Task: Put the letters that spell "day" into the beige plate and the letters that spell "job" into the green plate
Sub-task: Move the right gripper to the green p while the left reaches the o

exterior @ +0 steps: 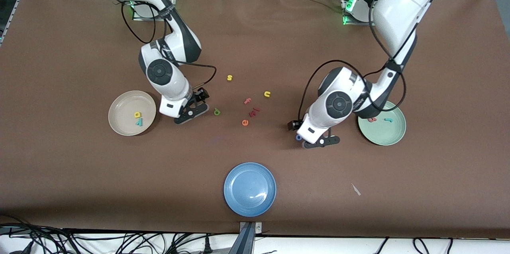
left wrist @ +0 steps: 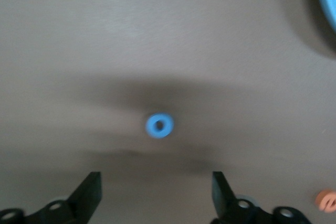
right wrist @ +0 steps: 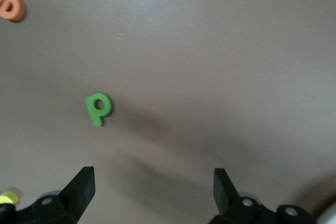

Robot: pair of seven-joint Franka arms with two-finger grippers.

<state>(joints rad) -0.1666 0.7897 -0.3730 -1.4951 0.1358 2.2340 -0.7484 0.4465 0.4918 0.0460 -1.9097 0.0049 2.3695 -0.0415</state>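
Note:
The beige plate (exterior: pixel 119 123) holds a yellow looped letter (exterior: pixel 137 115) and a teal y (exterior: pixel 139 123). The dark green letter (exterior: pixel 217 111) (right wrist: pixel 98 109) lies on the table beside my right gripper (exterior: pixel 197 104) (right wrist: pixel 152 190), which hangs open and empty just off it. In the green plate (exterior: pixel 384 136) lie a salmon b (exterior: pixel 371 119) and a teal j (exterior: pixel 388 120). The blue o (exterior: pixel 298 137) (left wrist: pixel 159 125) rests on the table. My left gripper (exterior: pixel 307 134) (left wrist: pixel 157 195) hovers low over it, open, with the ring ahead of its fingertips and apart from them.
A blue plate (exterior: pixel 250 189) sits near the front edge. Loose letters lie mid-table: yellow s (exterior: pixel 229 77), yellow u (exterior: pixel 267 94), pink f (exterior: pixel 248 101), a red piece (exterior: pixel 255 112) and orange e (exterior: pixel 245 123) (left wrist: pixel 326 200) (right wrist: pixel 11 5). A small white scrap (exterior: pixel 356 189) lies toward the left arm's end.

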